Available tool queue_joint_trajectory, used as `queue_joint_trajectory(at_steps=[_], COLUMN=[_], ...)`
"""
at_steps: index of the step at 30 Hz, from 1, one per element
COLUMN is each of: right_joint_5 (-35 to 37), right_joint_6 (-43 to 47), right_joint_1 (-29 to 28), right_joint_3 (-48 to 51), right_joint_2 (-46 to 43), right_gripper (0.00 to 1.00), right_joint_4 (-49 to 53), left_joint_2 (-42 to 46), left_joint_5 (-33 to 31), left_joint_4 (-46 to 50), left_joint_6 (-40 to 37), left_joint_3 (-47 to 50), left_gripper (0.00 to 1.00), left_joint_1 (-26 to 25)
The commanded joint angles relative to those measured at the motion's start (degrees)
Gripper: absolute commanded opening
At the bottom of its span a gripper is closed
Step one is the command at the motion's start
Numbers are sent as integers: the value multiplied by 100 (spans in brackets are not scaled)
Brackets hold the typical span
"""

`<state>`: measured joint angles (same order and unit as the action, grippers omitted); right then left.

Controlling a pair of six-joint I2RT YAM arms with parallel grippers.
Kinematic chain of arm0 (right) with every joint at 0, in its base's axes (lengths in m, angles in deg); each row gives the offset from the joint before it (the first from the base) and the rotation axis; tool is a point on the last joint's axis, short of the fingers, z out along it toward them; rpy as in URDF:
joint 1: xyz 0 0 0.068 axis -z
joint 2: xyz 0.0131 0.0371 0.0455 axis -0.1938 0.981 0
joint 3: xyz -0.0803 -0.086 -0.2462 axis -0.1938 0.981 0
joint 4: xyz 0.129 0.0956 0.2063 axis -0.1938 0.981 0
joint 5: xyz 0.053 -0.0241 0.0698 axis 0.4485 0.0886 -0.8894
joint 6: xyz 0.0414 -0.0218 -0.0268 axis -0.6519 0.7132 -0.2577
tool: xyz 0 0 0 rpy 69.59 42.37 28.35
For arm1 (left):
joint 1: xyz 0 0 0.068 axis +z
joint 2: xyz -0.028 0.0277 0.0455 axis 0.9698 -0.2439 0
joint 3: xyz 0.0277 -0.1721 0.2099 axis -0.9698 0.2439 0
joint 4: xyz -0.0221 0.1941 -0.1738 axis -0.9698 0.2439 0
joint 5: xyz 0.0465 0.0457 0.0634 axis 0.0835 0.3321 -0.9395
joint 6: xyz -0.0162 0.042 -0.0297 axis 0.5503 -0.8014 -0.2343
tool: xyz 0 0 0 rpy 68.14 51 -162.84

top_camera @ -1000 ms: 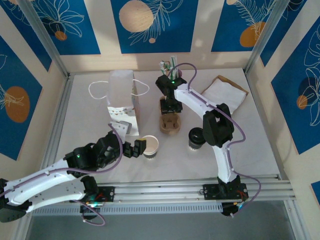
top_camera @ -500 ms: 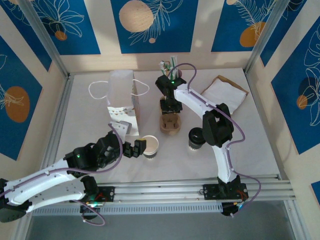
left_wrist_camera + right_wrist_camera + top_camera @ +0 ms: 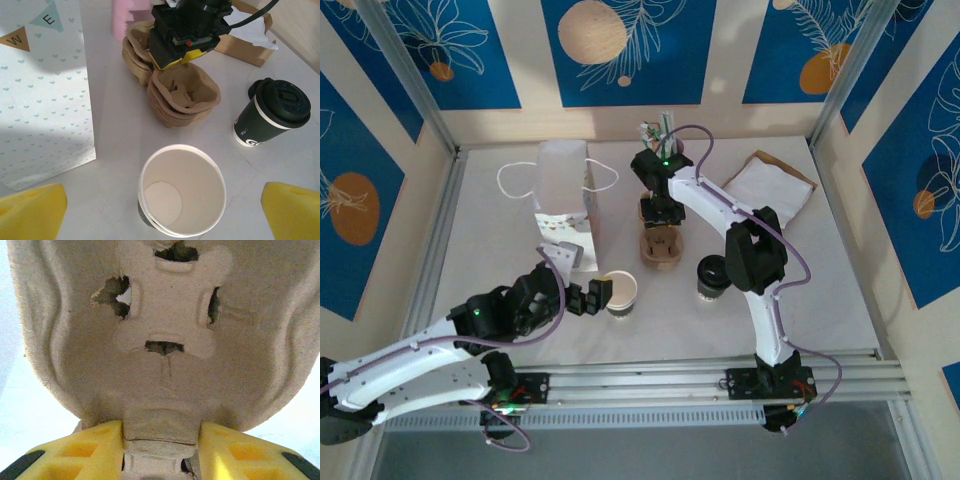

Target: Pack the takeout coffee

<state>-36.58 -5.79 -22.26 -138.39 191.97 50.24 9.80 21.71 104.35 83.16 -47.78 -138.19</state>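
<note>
Rough tan moulded-pulp carrier (image 3: 660, 248): right pincer (image 3: 161, 442) clamped on its centre ridge. Dark paper coffee cup (image 3: 711, 277), domed black plastic lid, upright on table (image 3: 820, 270) at carrier's 4 o'clock, apart. Wide-open left pincer (image 3: 160, 212) flanks lidless white paper cup (image 3: 181, 192).

**Bystanding Items Around the Two Grippers**

A lidless white paper cup (image 3: 192, 172) is seen upright on the white table (image 3: 495, 245). It is placed just ahead of the left gripper (image 3: 592, 297), in line with the gap between its fingers. A patterned paper bag (image 3: 45, 95) is stood ahead of that gripper and to its left, near the cup. A pink cup of straws (image 3: 127, 17) is set just beyond the right gripper (image 3: 660, 215). A brown tray of white napkins (image 3: 768, 185) is found to that gripper's right, well apart.
</note>
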Motion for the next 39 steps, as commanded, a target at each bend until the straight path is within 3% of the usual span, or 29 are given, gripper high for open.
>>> queue_joint_trajectory(at_steps=[1, 14, 25, 28, 39], right_joint_5=[63, 66, -251, -382, -1096], right_joint_6=[-71, -64, -1, 3, 63], right_joint_1=[-41, -95, -146, -156, -182], right_joint_3=[-180, -123, -384, -473, -1083], right_joint_2=[-251, -910, -1682, -1883, -2418], right_gripper=[42, 42, 42, 41, 42], right_joint_4=[219, 191, 279, 312, 492], left_joint_2=[58, 54, -404, -748, -2356], left_joint_5=[53, -48, -767, -518, 1913], left_joint_4=[-78, 244, 1876, 2255, 2977], left_joint_6=[-25, -94, -452, -548, -998], left_joint_3=[16, -395, -2318, -2865, -4684], left_gripper=[100, 100, 100, 100, 99], left_joint_1=[53, 52, 220, 708, 3643])
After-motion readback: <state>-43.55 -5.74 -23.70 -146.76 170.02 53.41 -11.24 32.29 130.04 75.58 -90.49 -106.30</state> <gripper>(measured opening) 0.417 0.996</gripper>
